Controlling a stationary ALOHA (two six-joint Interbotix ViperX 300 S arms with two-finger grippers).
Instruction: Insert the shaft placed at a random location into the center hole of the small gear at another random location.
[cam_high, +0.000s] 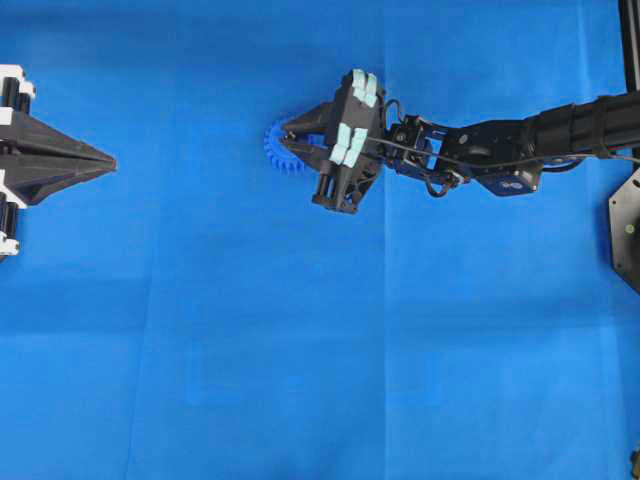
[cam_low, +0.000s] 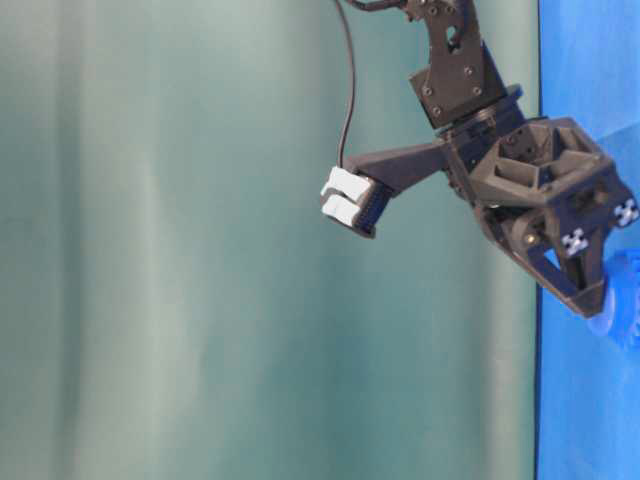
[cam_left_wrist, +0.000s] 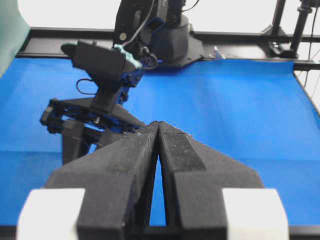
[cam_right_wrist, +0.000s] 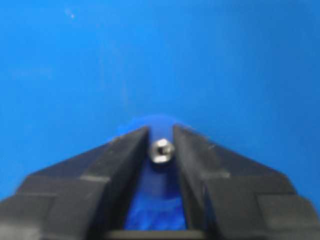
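While the shaft (cam_right_wrist: 162, 151) stands end-on between the tips of the right claw (cam_right_wrist: 161, 145), its round silver face showing, no clear gaps are visible on either side of it, so the jaws look closed on it. Beneath it lies the small gear (cam_high: 283, 148), of which only the teeth on one side peek out from under the claw in the overhead view; the center hole is hidden by the shaft and the claw tips. The gear rests on the blue counter (cam_high: 300, 350). Judging from this, the insertion step is at its end: the shaft seems seated in or on the hub, and the release is still to come. After that, a straight lift away is called for, without dragging the shaft or tipping the gear. Well apart, the left claw (cam_left_wrist: 158, 131) sits idle, its jaws together on nothing.
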